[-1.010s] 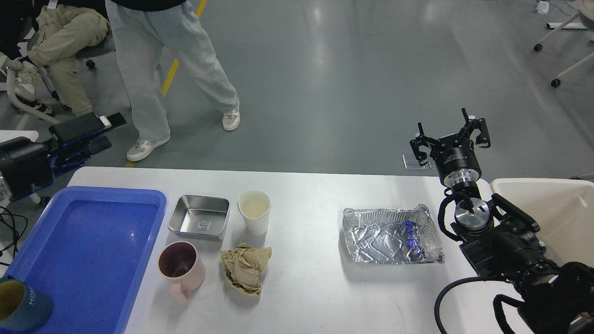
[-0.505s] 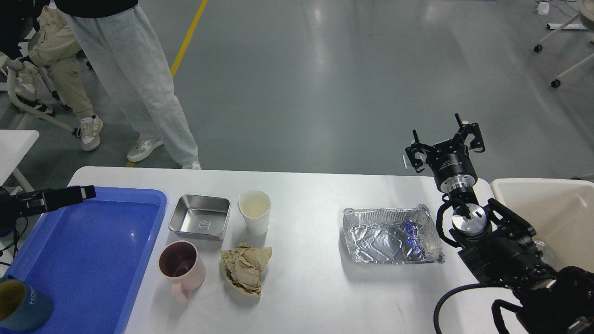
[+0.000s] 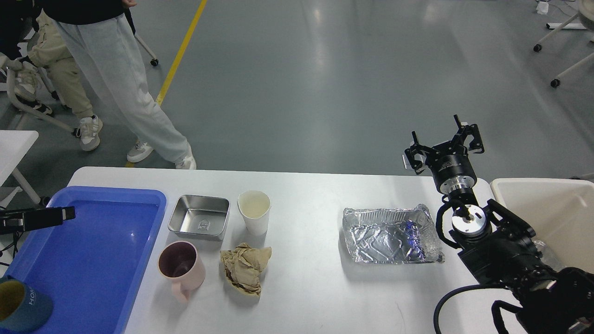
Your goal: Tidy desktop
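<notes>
Reaching up past the far right edge of the wide white rounded-corner desktop [image 3: 311,283], the right gripper [image 3: 443,141] hangs released, fingers spread, grasping nothing. Left gripper [image 3: 65,213]: a dark tip over the left rim of the blue plastic tray [image 3: 93,250]; cannot tell its state. Spanning the lower view, the desktop carries the tray at left, then a square steel pan [image 3: 199,217], a white paper cup [image 3: 254,211], a pink mug [image 3: 181,268] and crumpled brown paper [image 3: 244,266]. A crinkled foil tray [image 3: 391,234] lies near the right arm. A blue cup [image 3: 21,308] sits in the tray's near corner.
</notes>
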